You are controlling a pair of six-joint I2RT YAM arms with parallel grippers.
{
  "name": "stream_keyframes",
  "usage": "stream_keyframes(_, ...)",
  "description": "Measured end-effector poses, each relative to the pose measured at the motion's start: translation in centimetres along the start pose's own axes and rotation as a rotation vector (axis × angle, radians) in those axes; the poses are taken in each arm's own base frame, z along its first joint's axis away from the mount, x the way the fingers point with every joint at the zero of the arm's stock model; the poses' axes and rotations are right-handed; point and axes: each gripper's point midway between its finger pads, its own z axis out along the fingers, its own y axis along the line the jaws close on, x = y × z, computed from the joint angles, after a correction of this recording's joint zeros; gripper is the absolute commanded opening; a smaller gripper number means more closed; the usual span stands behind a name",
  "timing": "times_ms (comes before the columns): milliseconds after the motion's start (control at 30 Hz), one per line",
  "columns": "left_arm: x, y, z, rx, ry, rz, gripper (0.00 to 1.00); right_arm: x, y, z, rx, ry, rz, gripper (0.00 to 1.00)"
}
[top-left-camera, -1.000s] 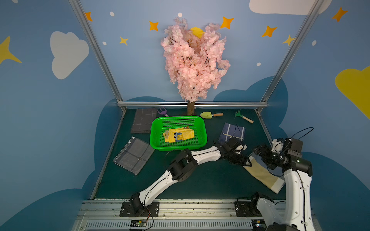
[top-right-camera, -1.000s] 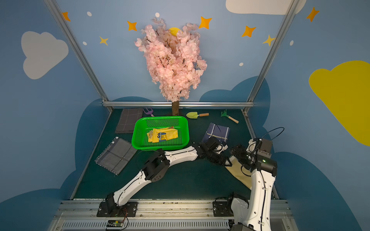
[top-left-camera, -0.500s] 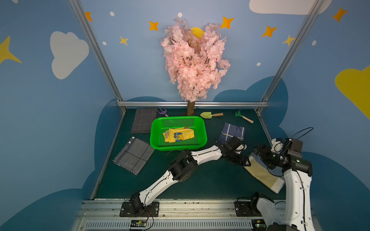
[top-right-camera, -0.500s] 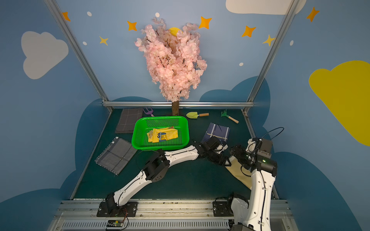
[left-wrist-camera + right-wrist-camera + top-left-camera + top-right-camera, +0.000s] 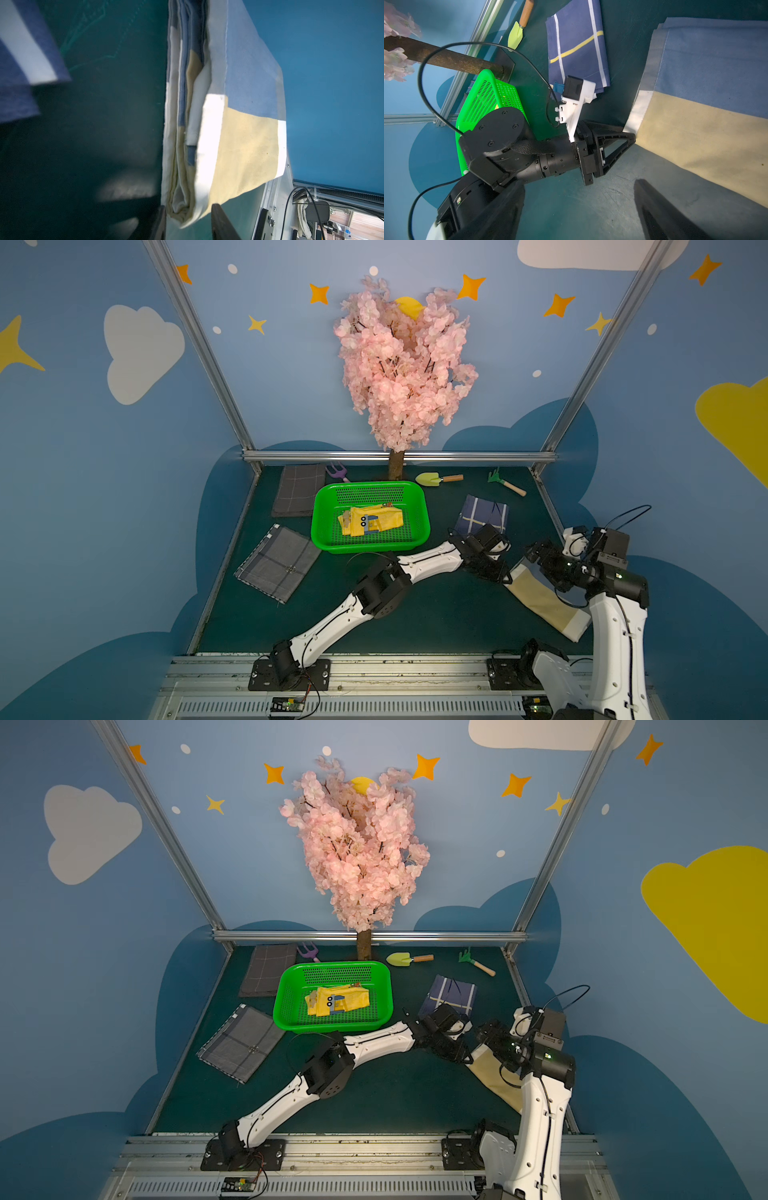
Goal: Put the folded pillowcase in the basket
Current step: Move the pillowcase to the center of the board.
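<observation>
At the lower right in both top views, the folded pillowcase (image 5: 544, 597) lies flat on the dark green mat (image 5: 449, 622). It is a soft stack of beige, blue and white layers. It looks light and limp, so it will likely sag, and it could unfold if lifted by a single layer. The thick folded corner, where all the layers can be caught together, seems the best place to hold it. The left gripper (image 5: 188, 206) stands partly closed with that corner between its jaws; I cannot tell whether it pinches yet. The right gripper (image 5: 579, 182) gapes wide just beside the cloth and holds nothing. Toward centre frame, the green basket (image 5: 370, 494) holds a crumpled yellow cloth (image 5: 370, 520), with bare mesh around it.
</observation>
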Motion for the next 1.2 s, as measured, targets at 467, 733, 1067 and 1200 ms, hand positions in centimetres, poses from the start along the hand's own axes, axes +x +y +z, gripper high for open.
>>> stream_keyframes(467,0.5,1.0,-0.1,-0.053,0.002,-0.001,0.03,0.1,0.3,0.0,-0.016,0.007,-0.001,0.88)
stream_keyframes(733,4.7,4.9,-8.6,-0.232,-0.019,-0.07,0.03,1.9,-0.1,1.5,-0.057,0.075,0.03,0.88)
stream_keyframes(1067,12.8,9.0,-17.8,-0.417,-0.059,-0.173,0.03,5.1,0.2,3.4,-0.091,0.191,0.051,0.88)
stream_keyframes(1200,14.2,8.4,-18.1,-0.423,-0.051,-0.168,0.03,6.6,0.6,3.9,-0.087,0.237,0.032,0.88)
